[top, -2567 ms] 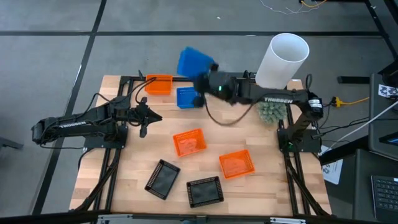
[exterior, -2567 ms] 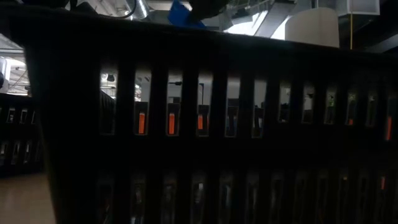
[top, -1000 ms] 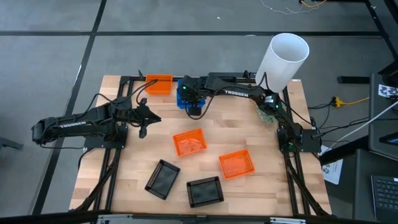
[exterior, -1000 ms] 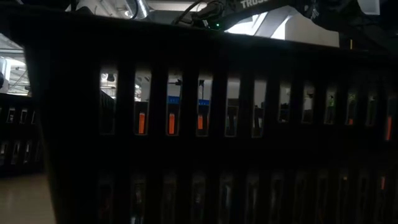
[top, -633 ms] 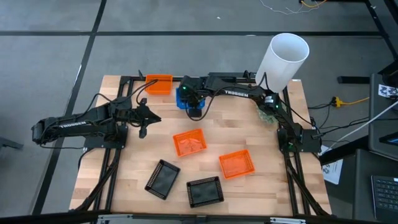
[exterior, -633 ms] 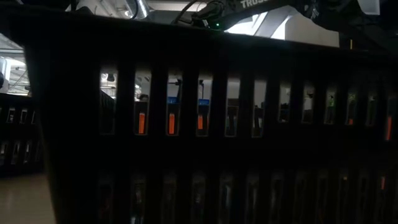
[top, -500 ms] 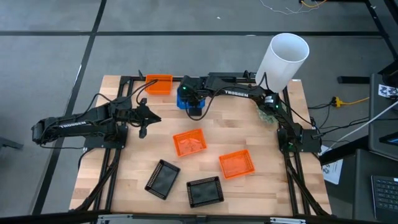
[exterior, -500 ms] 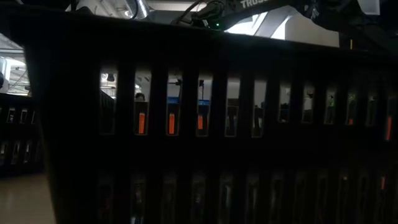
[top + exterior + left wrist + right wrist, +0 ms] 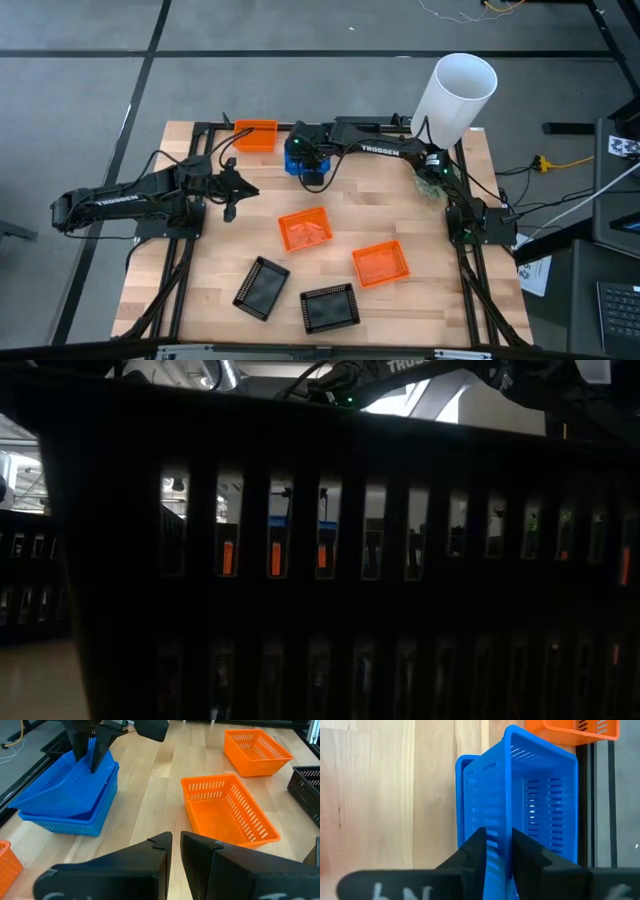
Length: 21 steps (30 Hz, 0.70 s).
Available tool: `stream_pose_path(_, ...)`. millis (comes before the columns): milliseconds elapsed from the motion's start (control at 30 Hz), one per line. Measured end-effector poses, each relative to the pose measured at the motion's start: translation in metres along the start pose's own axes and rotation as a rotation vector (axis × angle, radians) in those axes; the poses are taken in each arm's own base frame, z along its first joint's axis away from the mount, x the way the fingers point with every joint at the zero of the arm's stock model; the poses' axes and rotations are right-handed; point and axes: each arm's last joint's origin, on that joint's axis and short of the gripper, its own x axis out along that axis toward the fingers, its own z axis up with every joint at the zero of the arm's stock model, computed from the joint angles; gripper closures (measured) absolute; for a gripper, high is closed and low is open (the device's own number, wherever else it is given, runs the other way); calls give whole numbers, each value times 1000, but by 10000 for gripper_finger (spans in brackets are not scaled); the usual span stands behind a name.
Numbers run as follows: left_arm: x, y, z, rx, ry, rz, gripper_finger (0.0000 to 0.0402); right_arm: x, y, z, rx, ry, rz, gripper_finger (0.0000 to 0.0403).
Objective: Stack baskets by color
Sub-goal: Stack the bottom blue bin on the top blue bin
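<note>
Blue baskets (image 9: 303,160) at the far edge of the worktop (image 9: 400,210), top one (image 9: 60,787) tilted inside the lower one (image 9: 70,817). Right pincer (image 9: 497,840) over them, spread a little, one finger on each side of the top one's wall. Left pincer (image 9: 232,190) near the left side, pressed almost together, holding nothing. Orange baskets apart: one (image 9: 255,135) just beside the blue pair, two (image 9: 305,229) (image 9: 381,263) mid-worktop. Two black baskets (image 9: 261,287) (image 9: 330,307) near the front edge.
</note>
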Motion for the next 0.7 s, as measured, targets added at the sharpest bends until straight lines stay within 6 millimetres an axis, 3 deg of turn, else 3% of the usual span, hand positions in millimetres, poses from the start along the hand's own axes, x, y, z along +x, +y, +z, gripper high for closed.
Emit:
stream_pose_path(300,0,0,0,0,0,0,372,6,0,-2,-3,27,-38,328)
stream_pose_path(533,0,0,-1,-1,8,-1,372,37,7,-8,-19,90,-13,327)
stream_pose_path(700,0,0,-1,-2,12,-1,372,39,7,-9,-29,94,-22,319)
